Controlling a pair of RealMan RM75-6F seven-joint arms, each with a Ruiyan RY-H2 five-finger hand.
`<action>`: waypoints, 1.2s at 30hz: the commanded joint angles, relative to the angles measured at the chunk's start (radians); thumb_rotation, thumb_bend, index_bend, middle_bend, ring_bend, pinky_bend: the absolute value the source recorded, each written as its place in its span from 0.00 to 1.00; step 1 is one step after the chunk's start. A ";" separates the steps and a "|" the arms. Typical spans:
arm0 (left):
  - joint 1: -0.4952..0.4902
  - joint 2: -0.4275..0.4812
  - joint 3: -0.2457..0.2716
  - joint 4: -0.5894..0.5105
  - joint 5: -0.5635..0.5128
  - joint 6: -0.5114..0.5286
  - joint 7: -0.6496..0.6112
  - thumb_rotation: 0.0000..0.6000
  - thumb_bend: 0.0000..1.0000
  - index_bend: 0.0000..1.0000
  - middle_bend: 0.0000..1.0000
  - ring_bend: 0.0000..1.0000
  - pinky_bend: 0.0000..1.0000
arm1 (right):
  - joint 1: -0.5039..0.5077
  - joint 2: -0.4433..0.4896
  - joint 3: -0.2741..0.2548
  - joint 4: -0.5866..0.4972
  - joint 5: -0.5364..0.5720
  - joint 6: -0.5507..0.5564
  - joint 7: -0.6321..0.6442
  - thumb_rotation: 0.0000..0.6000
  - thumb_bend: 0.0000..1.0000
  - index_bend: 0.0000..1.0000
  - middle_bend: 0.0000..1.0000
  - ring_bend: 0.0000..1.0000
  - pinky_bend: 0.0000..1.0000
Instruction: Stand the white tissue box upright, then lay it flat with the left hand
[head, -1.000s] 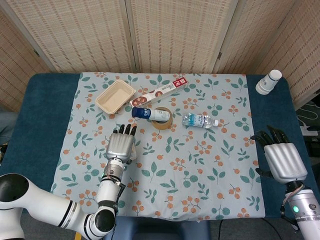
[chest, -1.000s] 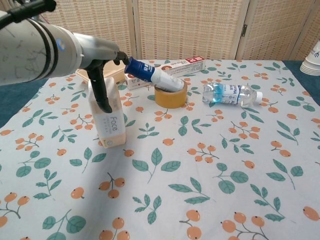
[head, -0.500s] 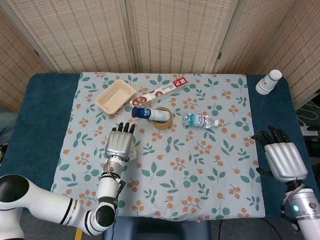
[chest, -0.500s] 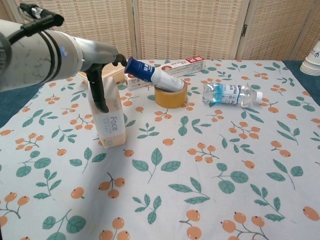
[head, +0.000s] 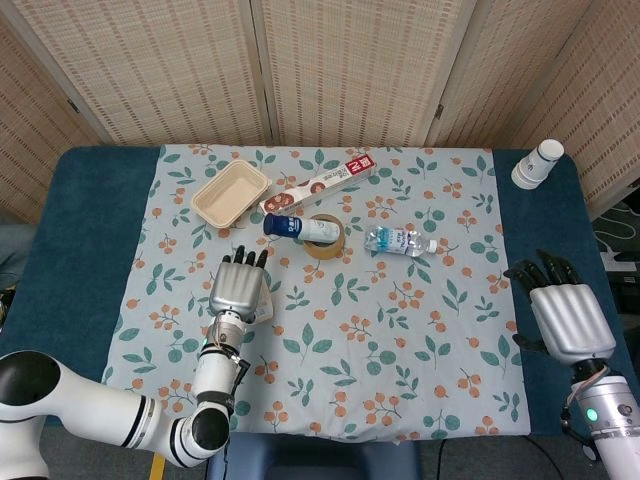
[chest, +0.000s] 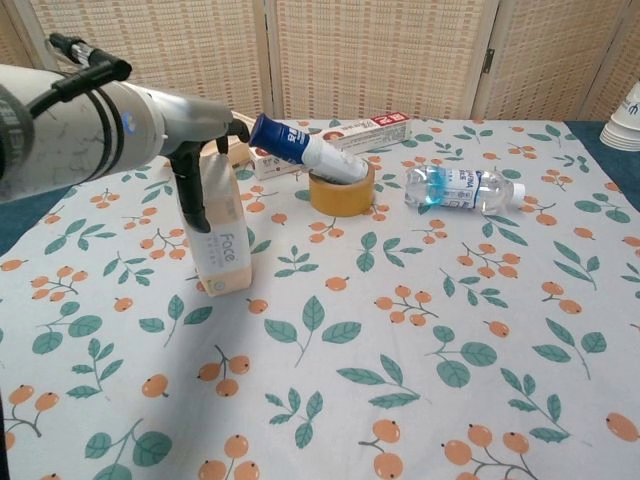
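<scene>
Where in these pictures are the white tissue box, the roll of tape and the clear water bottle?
white tissue box (chest: 222, 250), chest view, on its front face by the printed word.
roll of tape (chest: 341, 194), chest view, on its outer side wall.
clear water bottle (chest: 462, 187), chest view, on its label, mid-body.

A matt cloth (chest: 420, 330), printed with leaves and orange berries, is covering the counter (head: 70, 240), whose bare dark blue ends are looking soft and dull. The white tissue box (chest: 216, 235) is showing a smooth, faintly shiny wrapper. The left hand (head: 238, 288) is gleaming with brushed silver metal on its back, its fingers (chest: 190, 190) matt black. A clear plastic bottle (chest: 462, 188) is glinting right of centre. The tape roll (chest: 342, 190) is looking like tan paper. Woven, rough reed screens (head: 350, 60) are standing behind.
</scene>
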 joint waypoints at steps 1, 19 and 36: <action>0.002 -0.003 -0.002 0.008 0.003 -0.005 0.001 1.00 0.14 0.03 0.13 0.02 0.21 | 0.001 -0.001 0.000 0.001 0.002 -0.001 -0.001 1.00 0.07 0.25 0.15 0.00 0.11; 0.026 -0.012 0.019 0.035 0.035 -0.035 0.003 1.00 0.19 0.20 0.28 0.07 0.21 | 0.008 -0.007 0.003 0.007 0.023 -0.003 -0.010 1.00 0.07 0.25 0.15 0.00 0.11; 0.057 -0.001 0.025 0.017 0.165 -0.008 -0.041 1.00 0.29 0.47 0.55 0.28 0.28 | 0.008 -0.005 0.001 0.005 0.016 -0.002 -0.004 1.00 0.07 0.25 0.15 0.00 0.11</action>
